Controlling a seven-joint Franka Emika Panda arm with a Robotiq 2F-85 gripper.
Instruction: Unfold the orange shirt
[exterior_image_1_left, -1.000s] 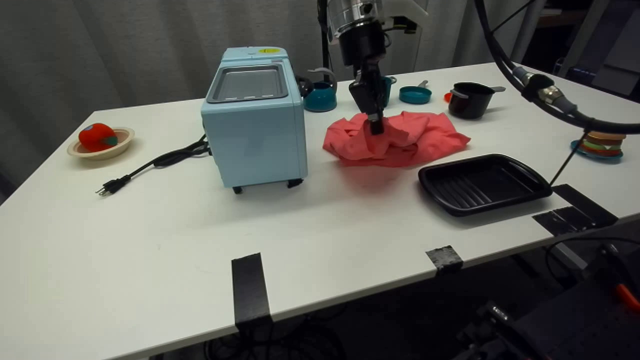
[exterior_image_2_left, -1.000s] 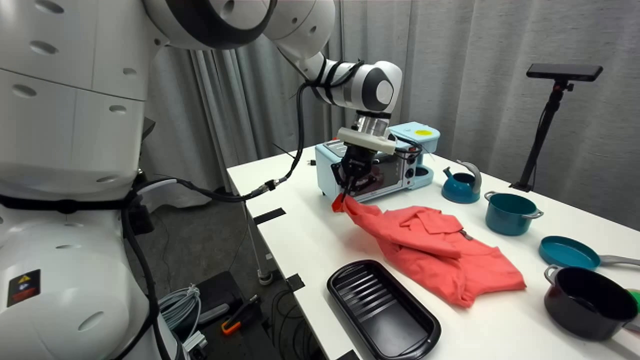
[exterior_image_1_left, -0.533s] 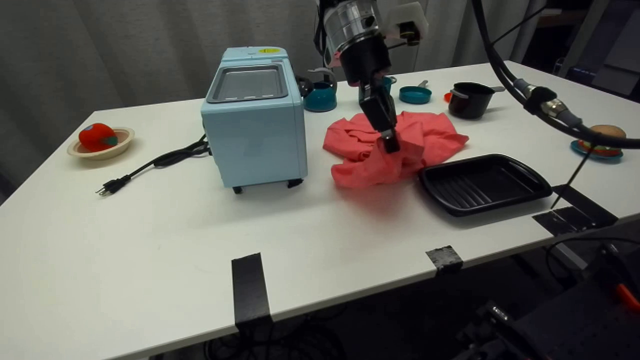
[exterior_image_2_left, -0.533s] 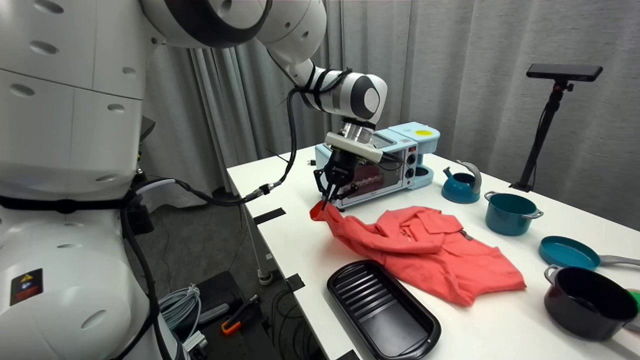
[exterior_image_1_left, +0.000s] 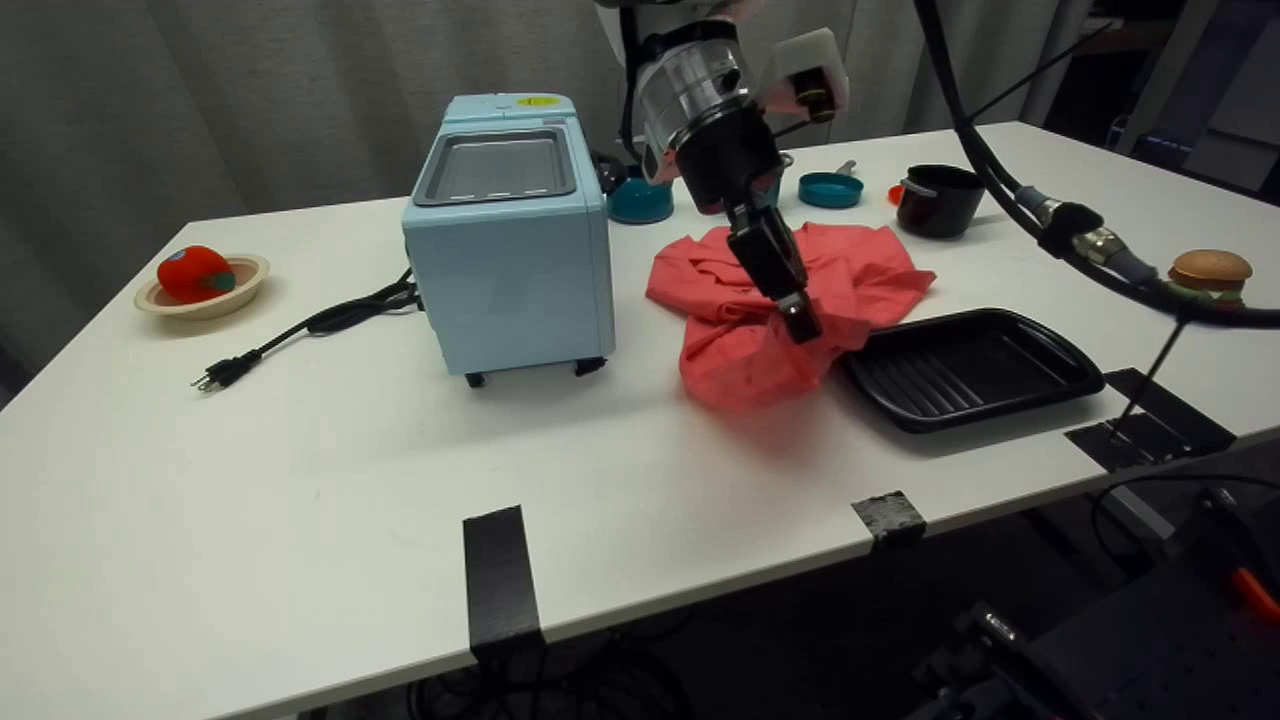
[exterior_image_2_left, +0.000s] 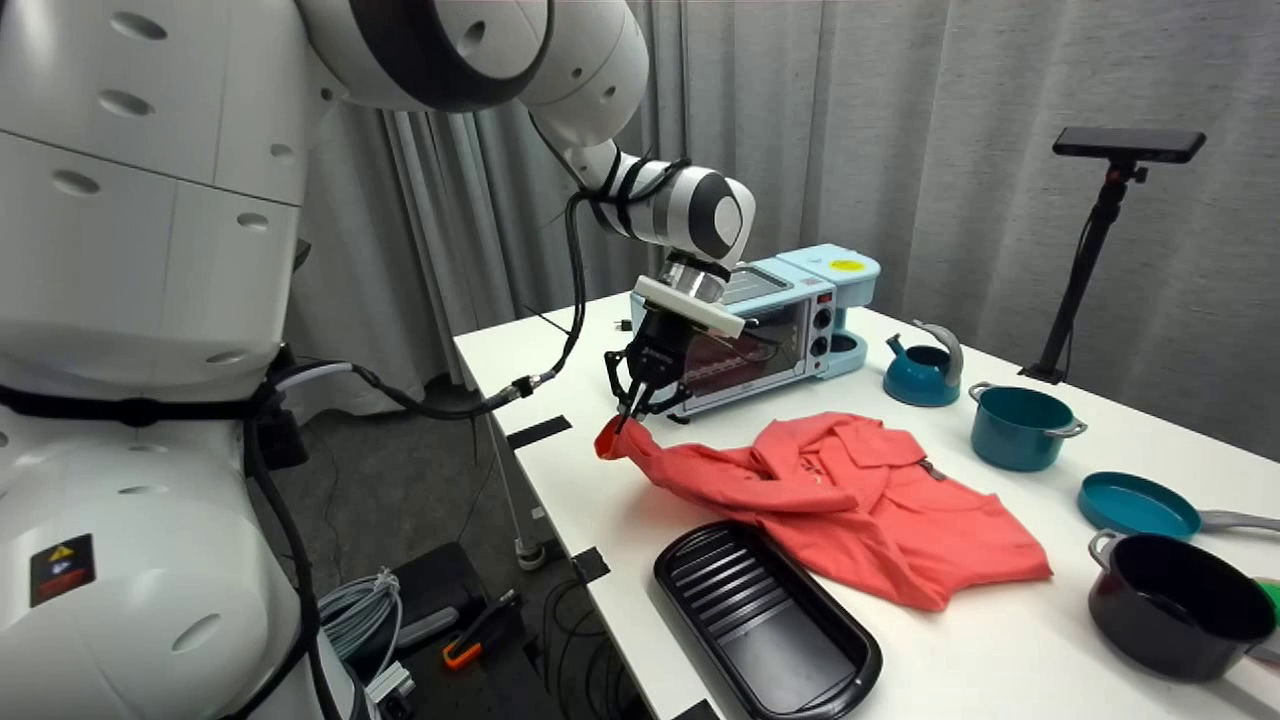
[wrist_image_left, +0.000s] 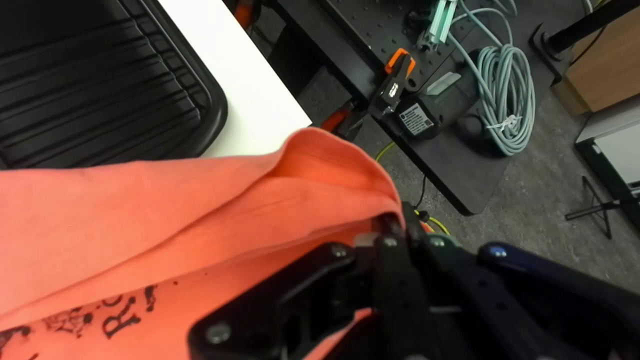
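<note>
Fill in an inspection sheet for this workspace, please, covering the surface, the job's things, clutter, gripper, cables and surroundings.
Surface: white table; black tape along one edge.
Job's things: orange shirt, creased and folded over itself, one end raised.
Clutter: black tray (shirt contact unclear), light-blue appliance, teal kettle, teal pot, teal pan, black pot, burger, beige bowl holding a red item.
Gripper: jaws closed on the shirt's raised end.
Cables: power cord with its plug loose on the table; suspended black cable; grey coil off the table.
Surroundings: grey curtain, black stand, dark platform bearing an orange-and-black clamp.
</note>
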